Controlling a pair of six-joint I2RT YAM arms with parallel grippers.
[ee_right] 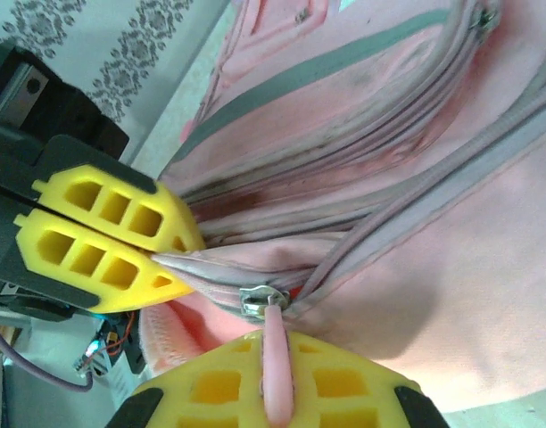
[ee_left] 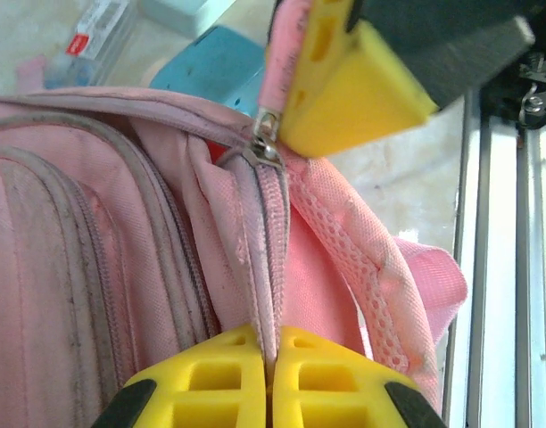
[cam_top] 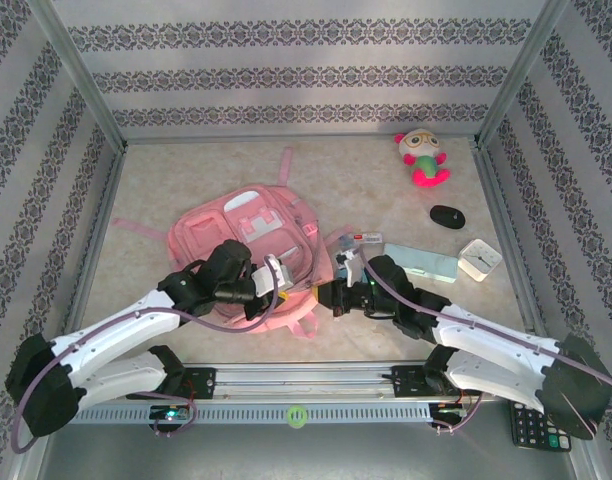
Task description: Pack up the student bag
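The student bag (cam_top: 241,232) lies flat mid-table, pink with lighter front pockets. At its near right edge both grippers meet. My left gripper (ee_left: 271,339) is shut on the fabric edge beside the zip (ee_left: 275,241), pinching the zip tape between its yellow fingers. It is also seen from above at the bag's edge, left gripper (cam_top: 270,290). My right gripper (ee_right: 276,346) is shut on the pink zip pull (ee_right: 277,357), just below the metal slider (ee_right: 260,301). From above, the right gripper (cam_top: 333,293) sits close to the left one. A gap with red inside shows by the slider.
A light blue case (cam_top: 422,262) and a small packet (cam_top: 362,239) lie right of the bag. Further right are a white square clock (cam_top: 479,258), a black mouse (cam_top: 447,216) and a plush toy (cam_top: 423,158). A calculator (cam_top: 531,426) sits by the right arm's base. Patterned walls close three sides.
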